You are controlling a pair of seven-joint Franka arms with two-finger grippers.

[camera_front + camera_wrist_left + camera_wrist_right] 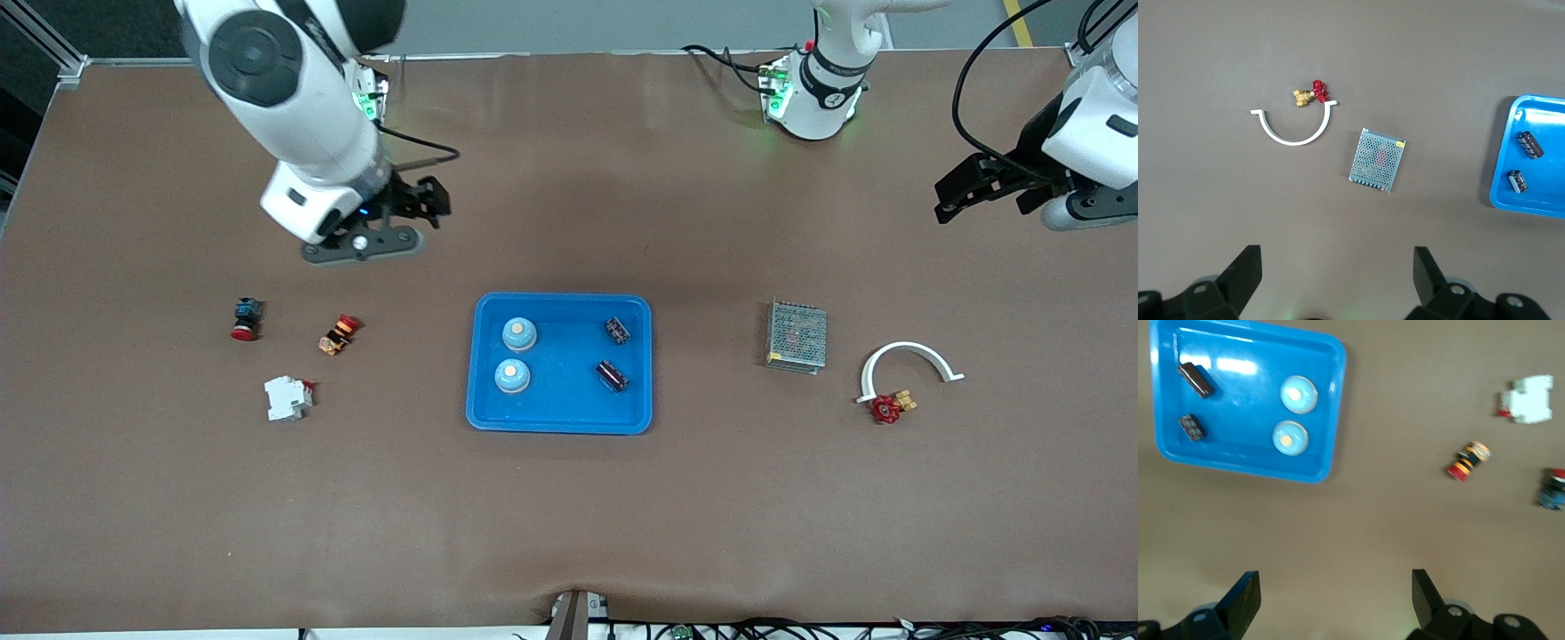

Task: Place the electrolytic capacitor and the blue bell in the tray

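Note:
The blue tray lies mid-table. In it sit two blue bells on the side toward the right arm's end and two dark electrolytic capacitors on the side toward the left arm's end. The right wrist view shows the tray, bells and capacitors. My right gripper hangs open and empty over bare table. My left gripper is open and empty over bare table at its own end; its view catches the tray's rim and capacitors.
Toward the right arm's end lie a red-capped button, an orange-red button and a white breaker. Toward the left arm's end are a grey mesh box, a white arc and a red valve.

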